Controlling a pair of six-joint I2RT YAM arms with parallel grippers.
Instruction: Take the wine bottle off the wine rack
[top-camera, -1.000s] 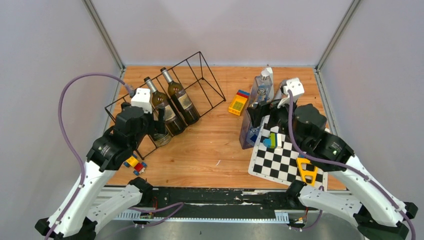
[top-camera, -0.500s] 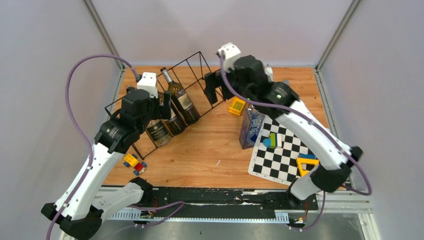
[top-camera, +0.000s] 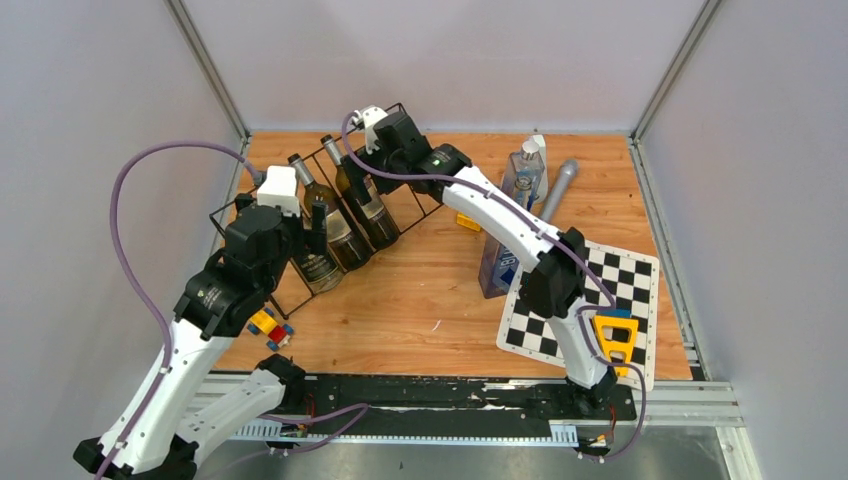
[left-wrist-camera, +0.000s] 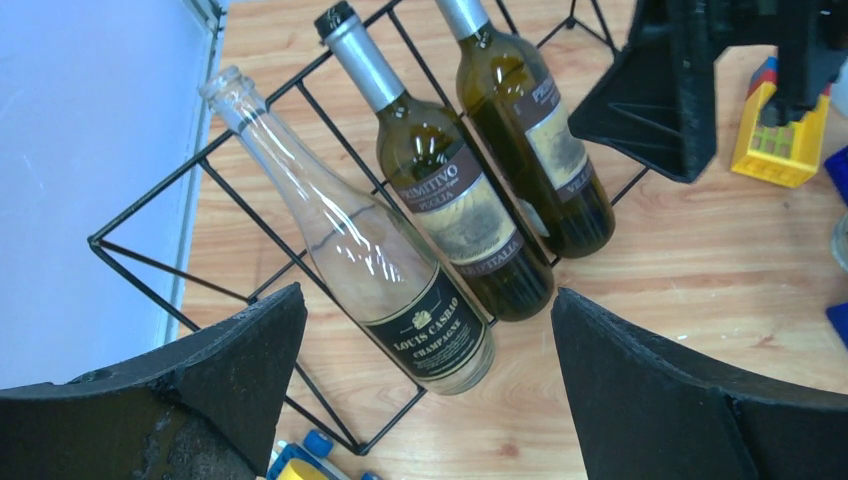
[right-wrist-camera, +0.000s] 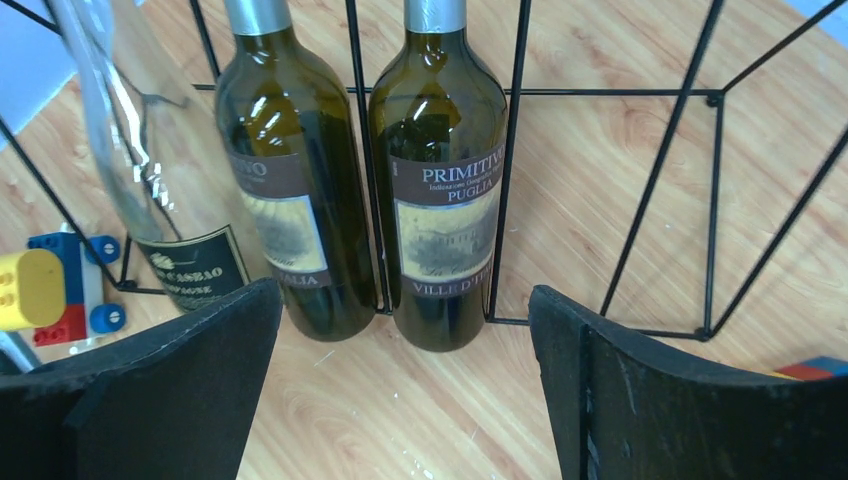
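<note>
The black wire wine rack (top-camera: 415, 165) lies at the far left of the table. It holds three bottles side by side: a clear champagne bottle (left-wrist-camera: 400, 290) and two dark green wine bottles (left-wrist-camera: 455, 210) (left-wrist-camera: 535, 140). My left gripper (left-wrist-camera: 428, 300) is open and empty, hovering over the clear bottle's upper part. My right gripper (right-wrist-camera: 405, 290) is open and empty, reaching across above the rack (right-wrist-camera: 520, 95) and the right green bottle's upper part. In the top view it (top-camera: 362, 160) sits over the right green bottle (top-camera: 368, 205).
A toy car of bricks (top-camera: 270, 328) lies by the rack's near end. A yellow brick block (top-camera: 468, 218), a blue carton (top-camera: 495, 262), a clear plastic bottle (top-camera: 522, 170), a grey cylinder (top-camera: 558, 185) and a checkerboard (top-camera: 590, 300) with an orange piece (top-camera: 612, 340) lie at the right.
My right arm has swung from the right side of the table leftward to above the rack and the green bottles. My left gripper has shifted slightly over the clear bottle.
</note>
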